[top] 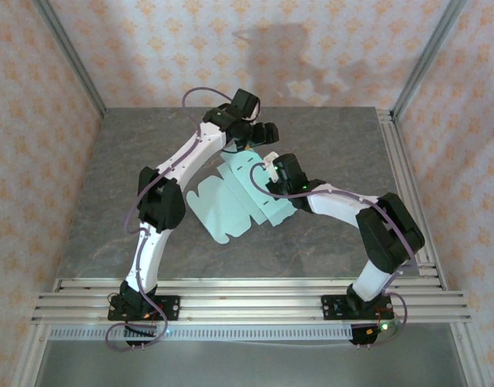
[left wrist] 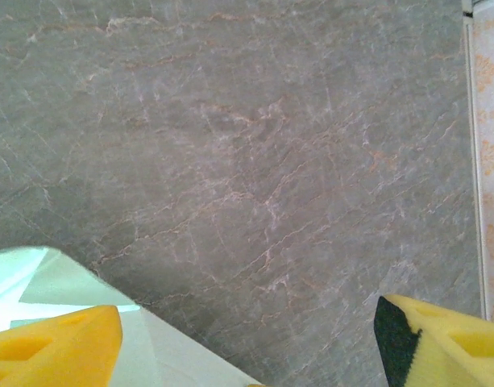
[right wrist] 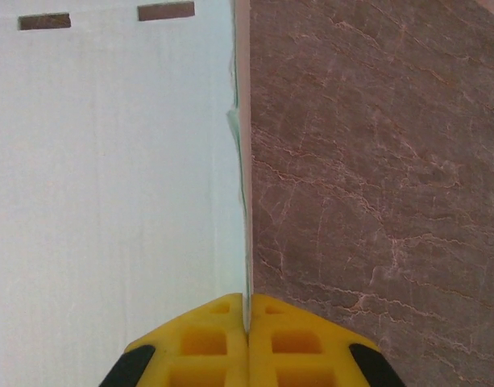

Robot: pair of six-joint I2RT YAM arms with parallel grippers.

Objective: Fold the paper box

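Our right end effector (right wrist: 248, 310), closed, sits at the pale mint-green card sheet (right wrist: 110, 201); our left end effector (left wrist: 247, 339) gapes empty. We should crease slowly.

We find the paper box (top: 230, 205) lying flat as an unfolded sheet on the table (top: 335, 145), near its middle and ahead of both arm bases. The left gripper (top: 263, 134) stands at the sheet's far edge, where a corner of the sheet (left wrist: 61, 282) reaches one of its fingers (left wrist: 53, 351). The right gripper (right wrist: 248, 322) sits on the sheet's right edge, with the sheet to its left and bare table to its right.
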